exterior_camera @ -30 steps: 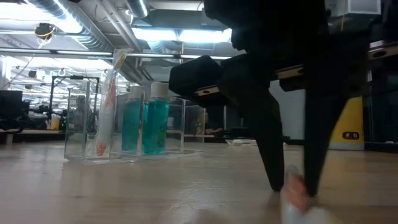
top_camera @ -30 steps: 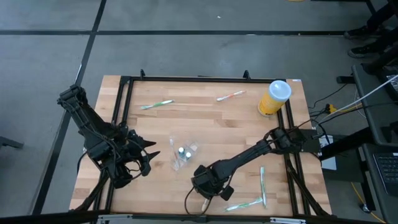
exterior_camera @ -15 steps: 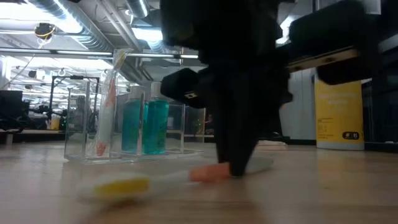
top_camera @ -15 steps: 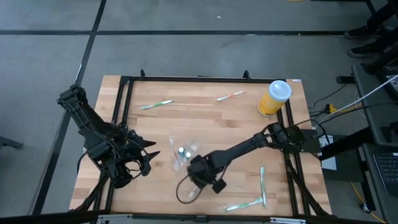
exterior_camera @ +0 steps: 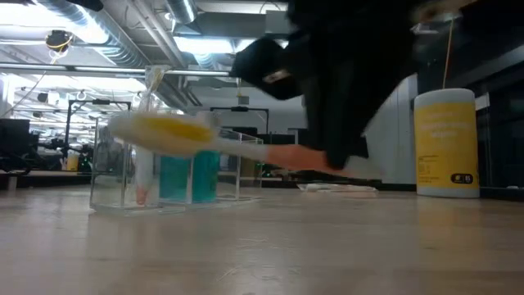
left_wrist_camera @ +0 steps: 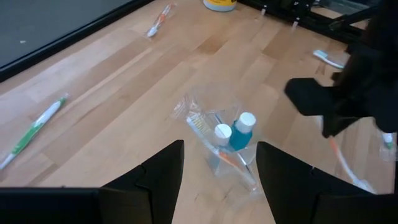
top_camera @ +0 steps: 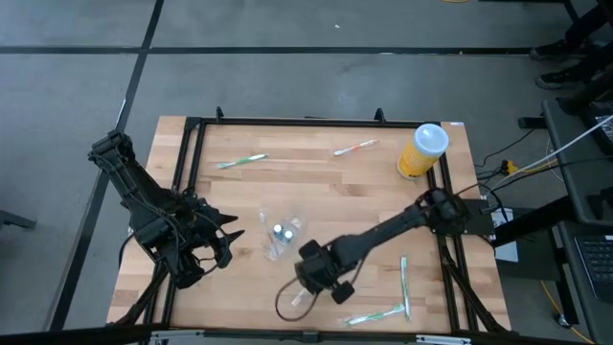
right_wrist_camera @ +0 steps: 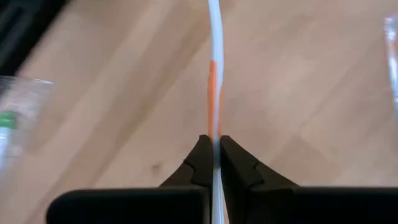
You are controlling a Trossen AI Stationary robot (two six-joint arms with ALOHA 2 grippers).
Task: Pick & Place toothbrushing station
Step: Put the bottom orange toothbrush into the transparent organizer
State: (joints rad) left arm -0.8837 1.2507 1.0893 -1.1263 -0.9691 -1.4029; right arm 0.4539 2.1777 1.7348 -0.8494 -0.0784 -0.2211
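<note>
The yellow canister [exterior_camera: 444, 142] bears print too small to read.

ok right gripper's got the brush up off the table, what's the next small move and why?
Probably carry it toward the clear organizer. The right gripper is shut on the orange-and-white toothbrush, which the low view shows lifted off the table, roughly level. The organizer sits close by with two blue bottles and one brush already inside, so a short move plus tilting upright looks next. The left gripper waits, open.

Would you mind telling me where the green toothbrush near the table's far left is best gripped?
Grip the green toothbrush at mid-handle, coming straight down with fingers across its width: it lies flat, slim, alone on the bare wood table, so both sides are free.
</note>
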